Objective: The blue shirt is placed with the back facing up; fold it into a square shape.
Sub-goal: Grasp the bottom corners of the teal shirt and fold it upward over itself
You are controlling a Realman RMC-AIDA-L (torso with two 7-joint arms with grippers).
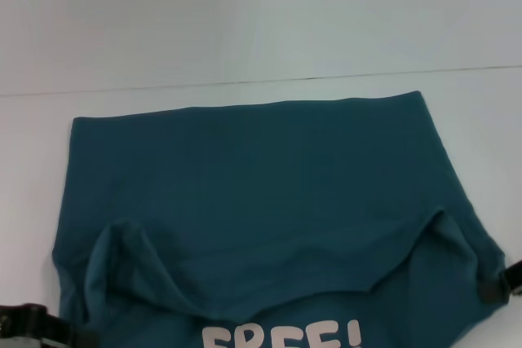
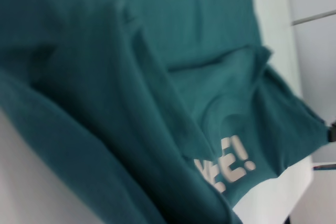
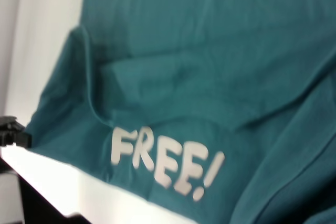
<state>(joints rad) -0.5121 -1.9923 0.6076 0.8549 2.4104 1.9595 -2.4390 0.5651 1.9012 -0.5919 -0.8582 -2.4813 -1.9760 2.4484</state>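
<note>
Right, I'm looking down at a white table [image 1: 245,6] with one thin dark seam running across it beyond the shirt [image 1: 261,193]; nothing of the room past that shows. The shirt lies spread on the table in front of me, its far edge straight and flat, its near part lifted and turned over so the white "FREE!" lettering [image 1: 281,336] shows at the near edge.

My left gripper [image 1: 37,325] sits at the shirt's near left corner, my right gripper [image 1: 499,281] at the near right corner. Each corner is raised into a peak of cloth at its gripper, and the fabric sags between them. The right one appears pinched on the cloth edge. The left one is closed on the cloth edge too.

The left wrist view shows mostly bunched folds close up, with the lettering partly covered by a fold. The head view cuts off the lower half of the lettering and most of both grippers.
</note>
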